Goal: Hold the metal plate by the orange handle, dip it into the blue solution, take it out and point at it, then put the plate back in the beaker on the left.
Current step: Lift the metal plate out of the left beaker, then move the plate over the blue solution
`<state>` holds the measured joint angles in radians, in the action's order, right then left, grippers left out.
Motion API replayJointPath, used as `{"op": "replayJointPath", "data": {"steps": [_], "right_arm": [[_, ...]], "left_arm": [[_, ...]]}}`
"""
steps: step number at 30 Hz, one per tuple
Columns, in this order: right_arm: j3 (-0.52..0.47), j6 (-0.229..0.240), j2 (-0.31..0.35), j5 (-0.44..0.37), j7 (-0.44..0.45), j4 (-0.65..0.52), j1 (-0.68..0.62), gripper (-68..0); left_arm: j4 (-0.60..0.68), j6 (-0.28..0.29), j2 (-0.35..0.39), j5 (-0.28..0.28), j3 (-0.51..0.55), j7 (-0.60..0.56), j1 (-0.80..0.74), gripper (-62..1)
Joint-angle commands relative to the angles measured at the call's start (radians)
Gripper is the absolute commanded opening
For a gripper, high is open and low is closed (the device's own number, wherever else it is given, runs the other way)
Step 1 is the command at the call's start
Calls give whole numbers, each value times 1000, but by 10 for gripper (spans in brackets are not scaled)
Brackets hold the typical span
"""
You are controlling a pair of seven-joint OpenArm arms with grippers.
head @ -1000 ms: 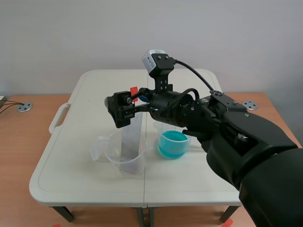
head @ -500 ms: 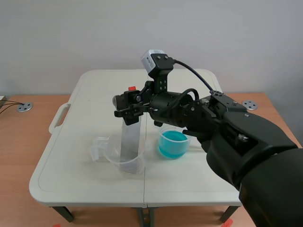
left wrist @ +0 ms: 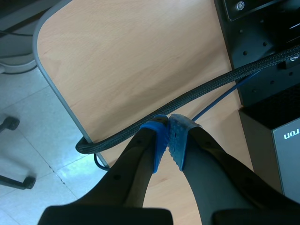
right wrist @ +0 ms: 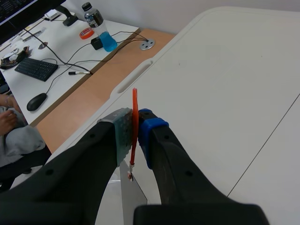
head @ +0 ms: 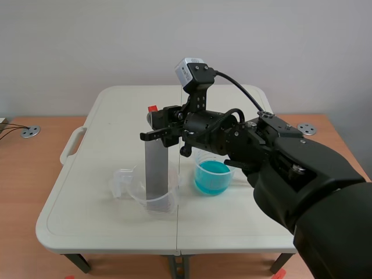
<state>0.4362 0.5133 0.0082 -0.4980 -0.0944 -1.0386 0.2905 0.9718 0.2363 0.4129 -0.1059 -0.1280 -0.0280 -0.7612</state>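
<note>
Slippage worries me most: my right gripper (right wrist: 136, 125) has its fingers pinching only the thin orange handle (right wrist: 135, 105), with the metal plate (head: 154, 171) hanging upright, its lower end inside the left beaker (head: 136, 189). A tilted lift could snag the rim and tip it toward the blue solution (head: 212, 177) nearby. My left gripper (left wrist: 168, 136), fingers pressed together on nothing, sits off the tabletop (head: 104, 116).

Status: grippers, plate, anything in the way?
Right gripper shut on orange handle. Left gripper shut, empty, off the table. Metal plate upright, foot in left beaker. Beaker walls between it and blue solution.
</note>
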Motion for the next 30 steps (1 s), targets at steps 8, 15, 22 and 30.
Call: {"op": "replayJointPath", "data": {"steps": [8, 15, 22, 30], "right_arm": [[-2, 119, -6, -10, 32, -21, 25, -664], [-2, 216, -6, -3, 41, -40, 25, -664], [5, 232, 3, 0, 41, -99, 16, -664], [5, 232, 23, 18, 41, -210, -32, -664]], "left_arm": [[6, 3, 0, -5, 2, -5, -2, -594], [6, 3, 0, -5, 2, -6, 0, -594], [6, 3, 0, -5, 2, -6, 0, -594], [6, 3, 0, -5, 2, -6, 0, -594]]}}
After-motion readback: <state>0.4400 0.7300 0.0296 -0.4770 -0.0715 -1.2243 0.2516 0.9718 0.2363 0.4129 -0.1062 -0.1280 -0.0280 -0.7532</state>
